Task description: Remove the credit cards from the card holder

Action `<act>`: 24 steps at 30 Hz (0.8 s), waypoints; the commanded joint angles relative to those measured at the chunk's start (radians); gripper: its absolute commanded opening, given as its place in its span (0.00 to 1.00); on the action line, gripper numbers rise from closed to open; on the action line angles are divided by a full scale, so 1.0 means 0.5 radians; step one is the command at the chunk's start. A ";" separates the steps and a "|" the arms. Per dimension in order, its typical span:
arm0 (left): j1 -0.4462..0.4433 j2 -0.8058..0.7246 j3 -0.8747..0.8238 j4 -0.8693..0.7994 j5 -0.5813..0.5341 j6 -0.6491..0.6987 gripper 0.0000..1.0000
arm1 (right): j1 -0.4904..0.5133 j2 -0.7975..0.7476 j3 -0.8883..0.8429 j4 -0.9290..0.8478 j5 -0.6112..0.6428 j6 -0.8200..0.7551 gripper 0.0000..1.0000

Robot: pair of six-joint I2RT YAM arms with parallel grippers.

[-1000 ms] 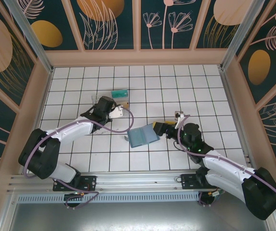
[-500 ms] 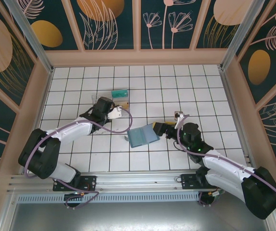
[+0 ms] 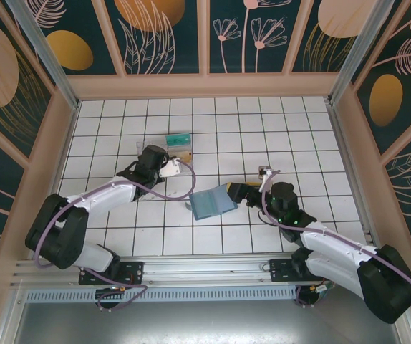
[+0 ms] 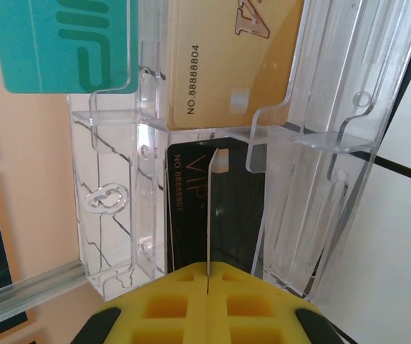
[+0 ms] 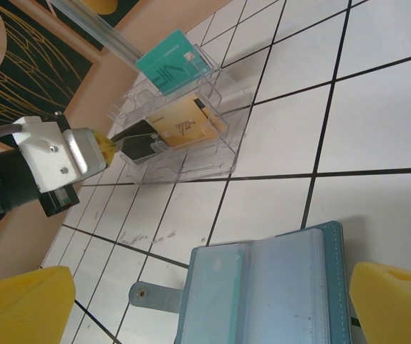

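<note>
The slate-blue card holder [image 3: 213, 203] lies open and flat on the tiles, and its clear sleeves [image 5: 277, 287] look empty. My right gripper [image 3: 238, 190] is open at its right edge, one yellow fingertip [image 5: 395, 301] on each side. Three credit cards sit in a clear plastic box [image 5: 205, 161]: teal [image 4: 62, 43] at the back, orange-tan [image 4: 227, 57] in the middle, black [image 4: 238, 208] in the front slot. My left gripper [image 4: 209, 276] is shut on a separate card in front of the black one [image 5: 139, 143]; its thin edge runs into the seam between the pads.
The clear box [image 3: 179, 147] stands a few tiles behind and left of the holder. The holder's snap strap [image 5: 144, 295] sticks out on its left side. Patterned walls enclose the white tiled floor [image 3: 298, 129], with open tiles to the right.
My left gripper has hardly moved at the box, still shut. The right gripper and the card holder have hardly moved.
</note>
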 commanded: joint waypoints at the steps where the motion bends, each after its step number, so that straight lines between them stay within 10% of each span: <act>1: 0.019 0.052 0.016 0.073 0.018 -0.035 0.00 | 0.009 -0.001 0.066 0.026 -0.013 -0.016 0.99; 7: 0.022 0.094 0.033 0.082 0.015 -0.033 0.00 | 0.011 -0.004 0.067 0.021 -0.017 -0.016 0.99; 10: 0.023 0.097 0.047 0.099 0.000 -0.036 0.27 | 0.013 -0.002 0.067 0.021 -0.019 -0.016 0.99; 17: 0.071 0.110 0.051 0.182 -0.033 -0.045 0.35 | 0.010 0.003 0.066 0.027 -0.028 -0.013 0.99; 24: 0.084 0.107 0.069 0.113 -0.009 -0.063 0.18 | 0.012 0.000 0.072 0.021 -0.034 -0.014 0.99</act>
